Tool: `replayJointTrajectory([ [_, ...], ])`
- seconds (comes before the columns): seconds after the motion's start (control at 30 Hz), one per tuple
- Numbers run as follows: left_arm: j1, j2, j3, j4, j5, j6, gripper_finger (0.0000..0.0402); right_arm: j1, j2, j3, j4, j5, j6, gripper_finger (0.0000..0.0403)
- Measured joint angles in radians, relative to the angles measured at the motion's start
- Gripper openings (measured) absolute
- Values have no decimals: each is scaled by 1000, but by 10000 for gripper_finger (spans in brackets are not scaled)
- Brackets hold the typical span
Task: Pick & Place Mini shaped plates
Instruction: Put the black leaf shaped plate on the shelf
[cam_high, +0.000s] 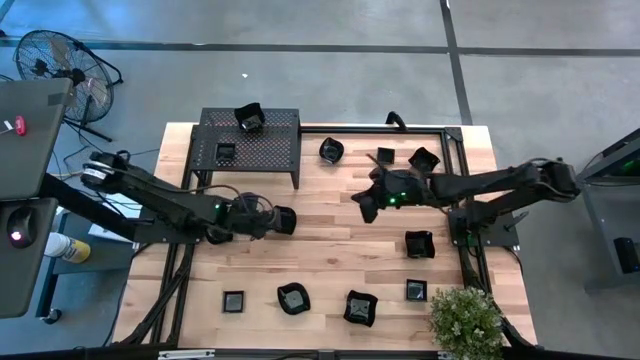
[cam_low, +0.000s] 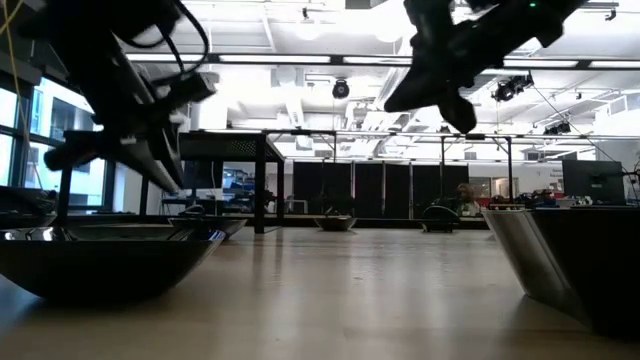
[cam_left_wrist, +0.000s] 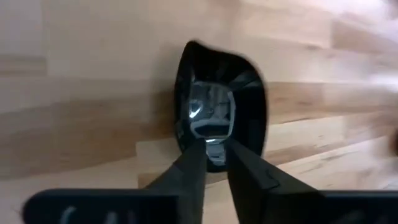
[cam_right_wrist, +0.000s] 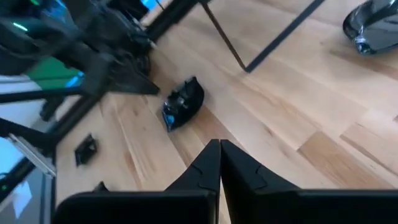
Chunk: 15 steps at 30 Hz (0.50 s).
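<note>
Glossy black mini shaped plates (cam_high: 418, 243) of varied outline lie scattered: four in a row along the 6 o'clock edge, several near 1 o'clock, two on the rack at 11 o'clock, one tilted on edge at 9 o'clock of centre (cam_left_wrist: 217, 112).

1 camera overhead, 1 at tabletop level, 2 wrist cameras; all share the table (cam_high: 330, 240)

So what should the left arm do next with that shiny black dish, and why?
Probably go down and grip it by the rim. The left gripper has its jaws slightly open above the small glossy black dish, which rests on the wooden table. The right gripper hangs shut and empty, so it can wait.
</note>
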Motion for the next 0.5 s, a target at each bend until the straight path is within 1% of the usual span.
replayJointTrajectory([
  [0.1,29,39,0,12,35,-2,96,-3,-49,-33,16,21,0,2],
  [0.17,46,61,0,12,36,-17,106,-3,-73,-42,11,35,0,4],
  [0.3,78,86,0,-3,41,-39,110,-3,-93,-45,12,48,-10,2],
  [0.5,99,114,-1,-10,42,-21,108,-2,-93,-45,17,68,-26,3],
])
